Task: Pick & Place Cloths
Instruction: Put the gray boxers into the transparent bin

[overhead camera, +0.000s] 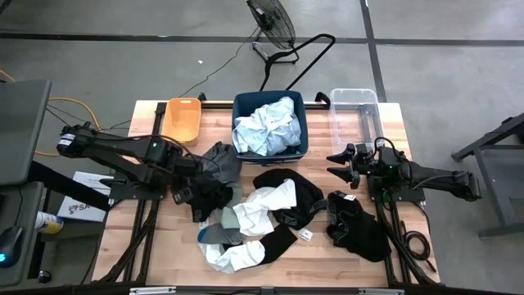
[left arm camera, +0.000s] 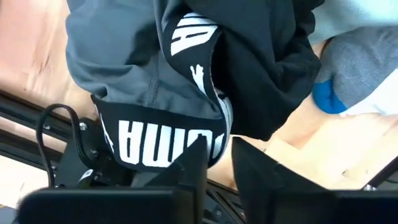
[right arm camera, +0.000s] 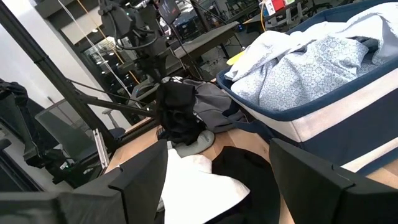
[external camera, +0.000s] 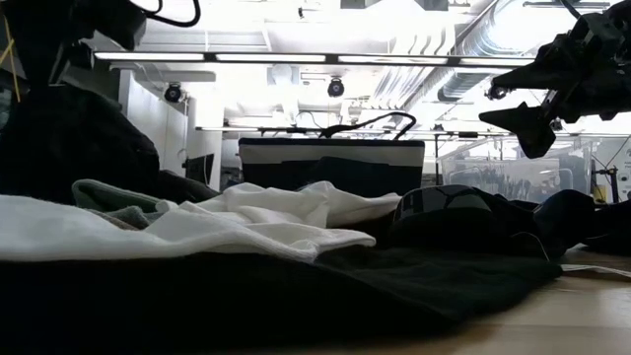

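L wrist: pincer (left arm camera: pixel 217 163) grips PUMA waistband (left arm camera: pixel 163 138)

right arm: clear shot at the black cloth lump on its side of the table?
Probably yes. The right tool hangs open above the table by the clear bin, and the black cloth lump lies uncovered just beside it, with nothing on top.

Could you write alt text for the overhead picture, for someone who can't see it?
Seen from above, two dark robot arms flank a wooden table strewn with black and white cloths; the left gripper holds a dark garment above the table, the right gripper waits, fingers open. Behind stand an orange bin, a navy bin of pale cloth, and a clear bin.
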`<state>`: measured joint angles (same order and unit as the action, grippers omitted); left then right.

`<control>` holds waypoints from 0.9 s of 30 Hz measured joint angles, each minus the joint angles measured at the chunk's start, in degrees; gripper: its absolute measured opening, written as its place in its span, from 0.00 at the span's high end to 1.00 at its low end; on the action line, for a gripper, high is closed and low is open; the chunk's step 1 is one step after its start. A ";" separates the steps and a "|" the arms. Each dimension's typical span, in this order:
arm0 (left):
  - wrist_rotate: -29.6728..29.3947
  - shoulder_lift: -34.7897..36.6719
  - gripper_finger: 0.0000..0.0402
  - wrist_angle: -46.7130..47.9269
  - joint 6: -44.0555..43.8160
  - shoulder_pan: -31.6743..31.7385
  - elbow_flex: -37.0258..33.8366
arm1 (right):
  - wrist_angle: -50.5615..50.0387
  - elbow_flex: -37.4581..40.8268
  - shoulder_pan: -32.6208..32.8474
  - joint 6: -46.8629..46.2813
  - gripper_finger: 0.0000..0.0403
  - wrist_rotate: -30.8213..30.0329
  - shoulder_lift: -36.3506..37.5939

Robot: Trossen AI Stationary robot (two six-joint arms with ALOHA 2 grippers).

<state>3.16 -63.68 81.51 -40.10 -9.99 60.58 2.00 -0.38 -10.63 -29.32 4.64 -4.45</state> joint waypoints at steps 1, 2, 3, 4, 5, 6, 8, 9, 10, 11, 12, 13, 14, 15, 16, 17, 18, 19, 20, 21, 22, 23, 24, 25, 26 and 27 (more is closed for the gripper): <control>-0.36 0.02 0.88 -0.16 0.00 -0.31 0.00 | 0.00 0.02 0.00 0.00 0.32 0.00 0.00; -0.59 0.02 0.90 -0.54 0.00 -0.32 0.00 | 0.00 0.00 0.01 0.00 0.32 0.00 0.00; -0.77 0.02 0.92 -0.96 0.00 -0.32 0.00 | 0.00 0.00 0.02 0.00 0.32 0.00 0.00; -0.83 0.02 0.95 -1.05 0.00 -0.22 0.00 | 0.00 0.02 0.01 -0.06 0.32 0.00 0.00; -0.92 0.01 0.97 -0.89 -0.05 -0.19 0.00 | 0.00 0.02 0.02 -0.57 0.32 0.00 0.00; -0.90 0.02 0.98 -0.88 -0.19 -0.19 0.00 | 0.00 0.02 0.02 -1.13 0.32 0.00 0.00; -0.80 0.02 0.99 -1.17 -0.19 -0.16 0.00 | 0.00 0.00 0.02 -2.31 0.32 0.06 0.00; -0.63 0.02 0.99 -1.48 -0.20 -0.16 0.00 | 0.00 0.00 0.02 -2.74 0.32 0.09 0.00; -0.07 0.03 0.99 -1.99 -0.20 -0.16 0.00 | 0.00 0.02 0.02 -3.25 0.32 0.07 0.00; 0.70 0.04 0.99 -2.53 -0.20 -0.16 0.07 | 0.00 0.02 0.02 -3.85 0.32 0.09 0.00; 1.01 0.02 1.00 -2.60 -0.22 -0.16 0.45 | 0.05 0.01 0.02 -4.32 0.32 0.09 0.01; 1.04 0.02 1.00 -2.49 -0.22 -0.16 1.08 | 0.22 0.02 0.02 -5.05 0.32 0.17 0.02; 0.99 0.04 1.00 -2.46 -0.21 -0.16 1.91 | 0.38 0.00 0.02 -5.86 0.32 0.24 0.02; 0.97 0.04 1.00 -2.50 -0.22 -0.16 2.94 | 0.60 0.00 0.01 -6.75 0.32 0.22 0.01; 0.79 0.04 1.00 -2.43 -0.22 -0.16 4.09 | 1.32 0.00 -0.01 -7.64 0.32 0.18 0.00; 0.46 0.03 1.00 -2.23 -0.21 -0.16 5.45 | 2.36 0.01 -0.01 -8.62 0.32 0.20 0.00; -0.05 0.03 1.00 -1.90 -0.20 -0.16 7.07 | 3.29 0.01 -0.01 -9.94 0.32 0.19 0.02; -0.56 0.05 1.00 -1.71 -0.20 -0.16 8.77 | 4.00 0.01 -0.01 -11.82 0.32 0.18 0.02; -0.88 0.06 1.00 -1.66 -0.10 -0.16 10.48 | 4.59 0.00 -0.01 -14.12 0.32 0.15 0.00; -1.21 0.06 1.00 -1.68 0.29 -0.16 12.21 | 5.45 0.00 -0.01 -16.61 0.32 0.15 0.00; -1.64 0.04 1.00 -1.70 0.80 -0.16 14.08 | 6.34 0.02 -0.01 -18.87 0.32 0.13 0.02; -2.05 0.04 1.00 -1.66 1.11 -0.16 15.86 | 7.07 0.00 -0.01 -20.87 0.32 0.06 0.02; -2.63 0.04 1.00 -1.64 1.21 -0.16 17.68 | 7.57 0.00 -0.01 -22.50 0.32 0.04 0.02; -3.54 0.04 1.00 -1.71 1.29 -0.16 19.47 | 8.11 0.00 -0.01 -23.75 0.32 0.04 0.00; -4.47 0.05 1.00 -1.69 1.32 -0.16 21.15 | 8.63 0.02 -0.01 -24.87 0.32 0.16 0.00; -5.43 0.04 1.00 -1.68 1.72 -0.16 22.76 | 9.01 0.02 -0.01 -25.73 0.32 0.21 0.02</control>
<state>-2.27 -63.64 79.83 -38.37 -10.15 83.34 11.01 -0.36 -10.63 -55.05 4.85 -4.43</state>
